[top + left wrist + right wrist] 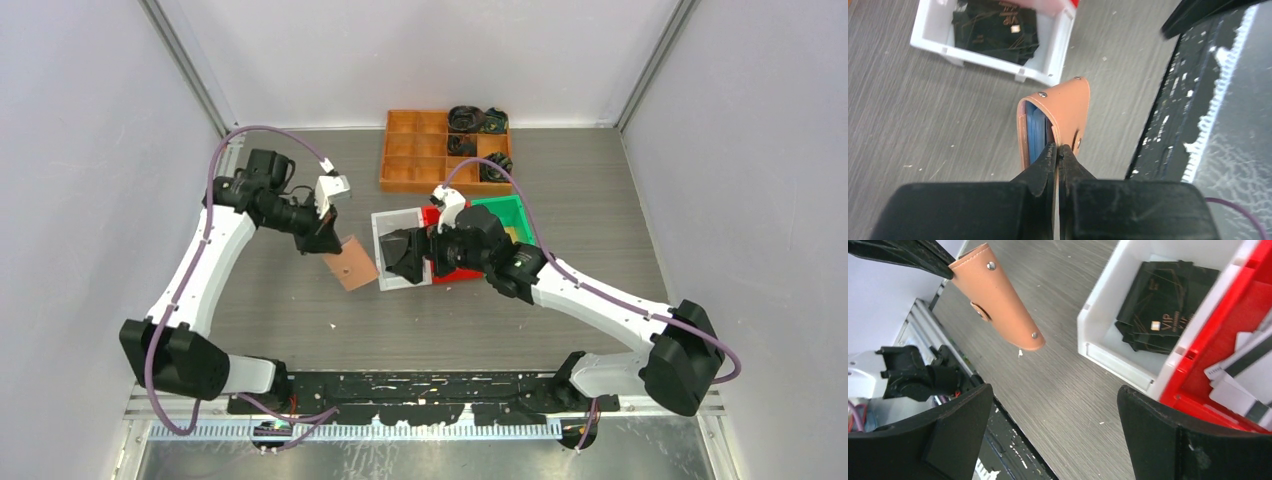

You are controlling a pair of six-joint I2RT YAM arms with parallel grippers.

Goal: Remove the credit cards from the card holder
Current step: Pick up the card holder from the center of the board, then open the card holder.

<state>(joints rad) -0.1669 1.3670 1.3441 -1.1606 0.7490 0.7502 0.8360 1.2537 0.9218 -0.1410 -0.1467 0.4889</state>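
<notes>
From the overhead camera you see a grey wood-grain table (pixel 300 320) with two white-and-black robot arms reaching in from the lower edge. The left gripper (pixel 322 238), centre-left in the frame, has its jaws pressed together on an edge of a salmon-pink leather-like folding card holder (pixel 351 263); the card holder lies just left of a white rectangular plastic bin (pixel 377 250), apart from it. In the left wrist view the black fingertips pinch the holder at bottom centre; it stands slightly parted, with pale blue clear plastic pockets (pixel 1035 132) showing inside; you cannot tell whether its far end touches the table. The right gripper (pixel 400 255), at the centre of the overhead frame, hovers over the white bin with its jaws spread wide and nothing between them. In the right wrist view its two black fingers fill the lower corners; the holder hangs tilted at upper left; the white bin at upper right holds a stack of dark grey-black plastic cards (pixel 1163 305) with gold lettering. A red plastic bin (pixel 1218 355) touches the white bin at the right edge of that frame and holds pale striped cards (pixel 1243 385). Overhead, a green plastic bin (pixel 500 208) sits right of the red one; an orange compartment tray (pixel 420 160) lies at top centre.
</notes>
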